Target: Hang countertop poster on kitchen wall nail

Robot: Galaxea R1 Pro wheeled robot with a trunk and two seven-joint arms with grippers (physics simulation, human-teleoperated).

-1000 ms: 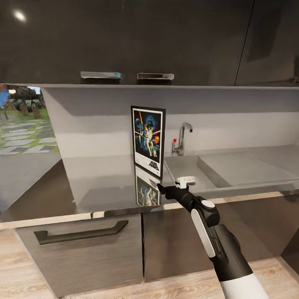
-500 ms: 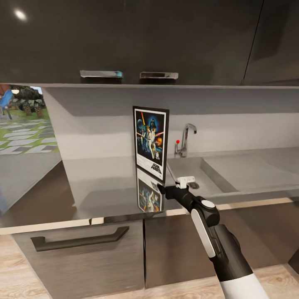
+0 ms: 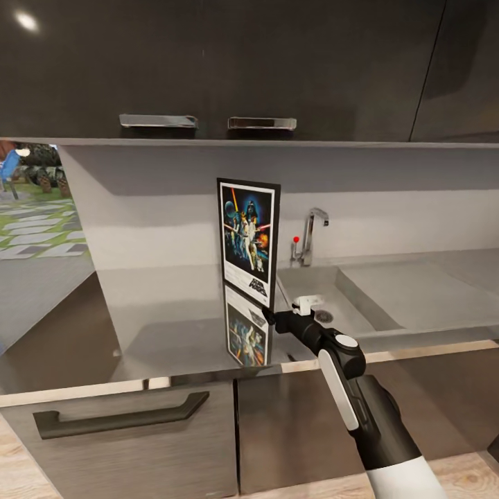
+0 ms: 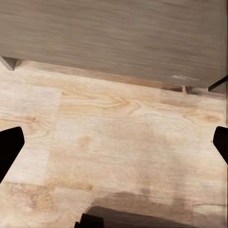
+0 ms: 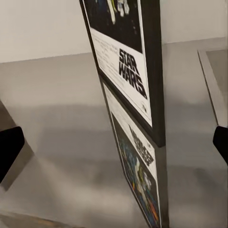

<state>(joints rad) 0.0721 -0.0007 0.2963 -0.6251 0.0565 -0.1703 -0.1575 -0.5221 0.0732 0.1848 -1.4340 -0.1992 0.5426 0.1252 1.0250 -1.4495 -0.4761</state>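
The poster [image 3: 248,239] stands upright on the glossy kitchen countertop [image 3: 166,312], just left of the sink, and its mirror image shows in the slab below it. My right gripper [image 3: 267,317] hovers low over the counter at the poster's lower right corner, open. In the right wrist view the Star Wars title strip and black frame of the poster [image 5: 128,71] fill the middle between the wide-apart fingertips [image 5: 9,152]. My left gripper [image 4: 114,145] is open over the wooden floor, holding nothing. The wall nails are out of view.
A steel sink [image 3: 360,294] with a chrome tap [image 3: 312,232] lies right of the poster. Dark upper cabinets [image 3: 229,62] with two metal handles overhang the counter. Lower cabinet fronts and a drawer handle [image 3: 121,419] face me. A window scene is at far left.
The whole head view has shifted, so the camera has moved slightly closer to the counter. The right gripper stays by the poster's lower corner. The poster still stands in place.
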